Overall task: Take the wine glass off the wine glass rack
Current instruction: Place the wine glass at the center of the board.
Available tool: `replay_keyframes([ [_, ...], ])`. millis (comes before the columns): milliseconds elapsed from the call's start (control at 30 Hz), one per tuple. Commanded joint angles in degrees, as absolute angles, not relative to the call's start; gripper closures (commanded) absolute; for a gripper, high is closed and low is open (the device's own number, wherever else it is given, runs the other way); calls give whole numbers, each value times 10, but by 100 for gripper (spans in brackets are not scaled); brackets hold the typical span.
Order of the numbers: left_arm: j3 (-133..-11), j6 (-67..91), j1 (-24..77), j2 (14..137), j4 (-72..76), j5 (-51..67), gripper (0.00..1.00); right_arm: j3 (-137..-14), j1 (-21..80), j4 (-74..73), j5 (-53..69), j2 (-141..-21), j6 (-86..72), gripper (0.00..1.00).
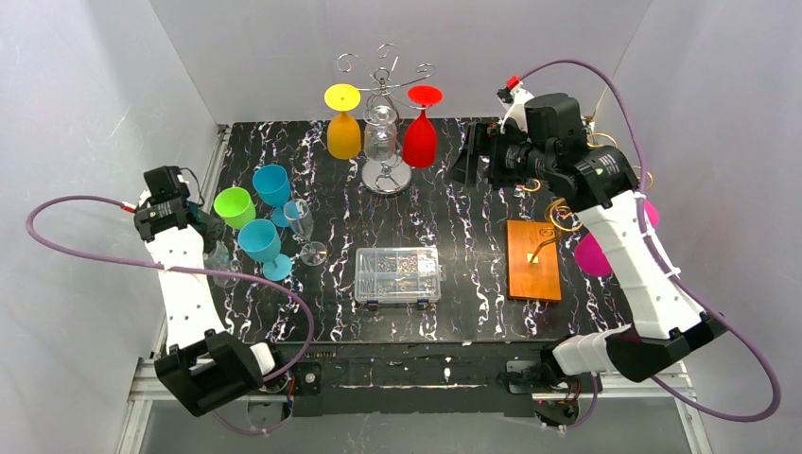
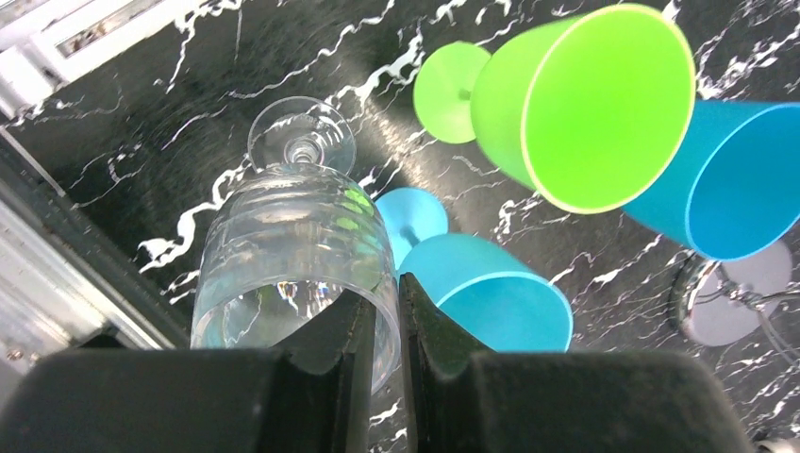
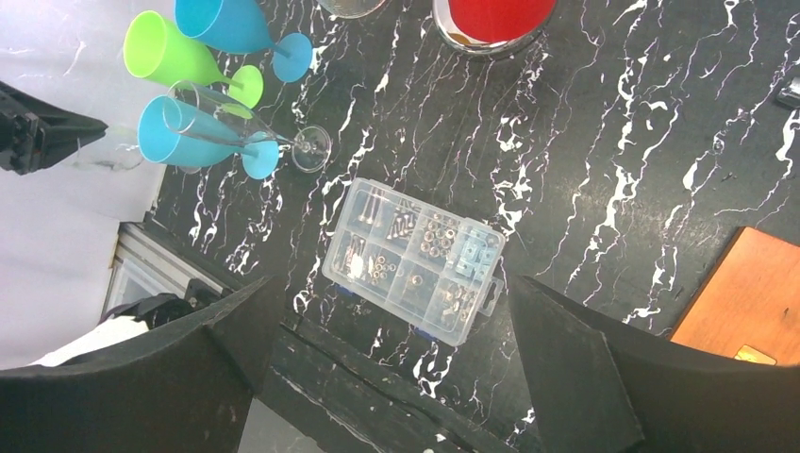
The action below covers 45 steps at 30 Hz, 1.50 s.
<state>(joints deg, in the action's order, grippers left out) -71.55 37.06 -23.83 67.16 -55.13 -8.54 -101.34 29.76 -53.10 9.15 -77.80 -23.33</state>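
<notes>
While the left end effector (image 2: 398,321) pinches the rim of a clear wine glass (image 2: 283,255), apparently held above the table (image 2: 141,123) beside the coloured cups (image 2: 585,104), the right end effector (image 3: 387,316) hangs wide near the rack (image 1: 383,71). Next move: set it down, release, then withdraw upward.

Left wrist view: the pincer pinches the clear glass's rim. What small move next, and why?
Probably ease the clear glass straight down onto the table. The left pincer is shut on its rim; the green cup and nearest blue cup stand close, so sideways drift risks a knock.
</notes>
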Motion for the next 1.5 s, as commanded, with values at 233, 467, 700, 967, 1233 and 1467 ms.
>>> replay_keyframes([
  [233,-700,347,-280,707,-457,-26,100,-1002,301,-525,82,-745,-214,2],
  [467,-699,336,-289,726,-446,-11,100,-993,301,-520,83,-736,-216,2],
  [700,-720,330,-289,759,-479,-18,100,-977,301,-509,86,-732,-219,2],
  [967,-734,314,-290,778,-486,-23,100,-956,301,-497,84,-728,-218,2],
  [1233,-764,308,-290,807,-509,-22,92,-960,301,-497,79,-730,-215,0],
  [1467,-785,304,-289,820,-521,-18,77,-961,301,-497,76,-734,-210,0],
])
